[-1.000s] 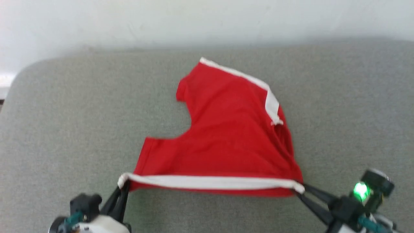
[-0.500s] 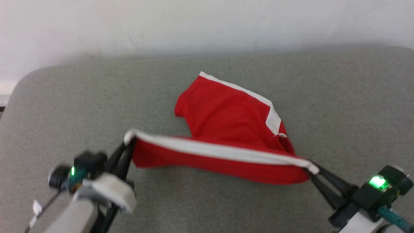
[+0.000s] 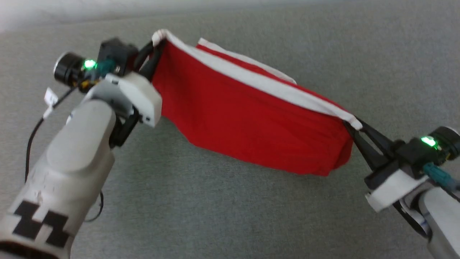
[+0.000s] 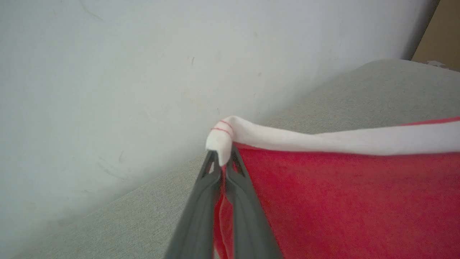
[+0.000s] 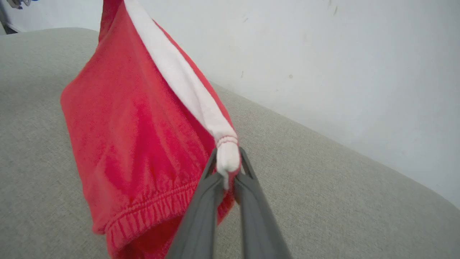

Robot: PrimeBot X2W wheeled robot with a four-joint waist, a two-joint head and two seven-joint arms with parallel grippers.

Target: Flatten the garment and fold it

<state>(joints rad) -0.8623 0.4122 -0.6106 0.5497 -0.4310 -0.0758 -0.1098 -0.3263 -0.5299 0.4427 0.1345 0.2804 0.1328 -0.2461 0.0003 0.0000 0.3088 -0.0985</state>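
Observation:
The garment (image 3: 244, 118), red shorts with white stripes down the sides, hangs stretched in the air between both grippers above a grey padded surface (image 3: 230, 201). My left gripper (image 3: 155, 42) is shut on the left end of one white stripe at the upper left of the head view. My right gripper (image 3: 354, 126) is shut on the other end, lower and to the right. In the left wrist view the fingers (image 4: 210, 190) pinch the white stripe's corner (image 4: 220, 142). The right wrist view shows the garment (image 5: 143, 144) drooping from the pinched stripe end (image 5: 227, 158).
The grey padded surface (image 4: 377, 93) runs up to a pale wall (image 4: 143, 72) behind it. A tan panel (image 4: 440, 36) stands past the wall's corner. A black cable (image 3: 30, 144) hangs by my left forearm (image 3: 72, 158).
The left gripper has lifted its end of the white stripe up and away; the shorts have come off the surface and now hang. The head camera has also tipped down, hiding most of the wall.

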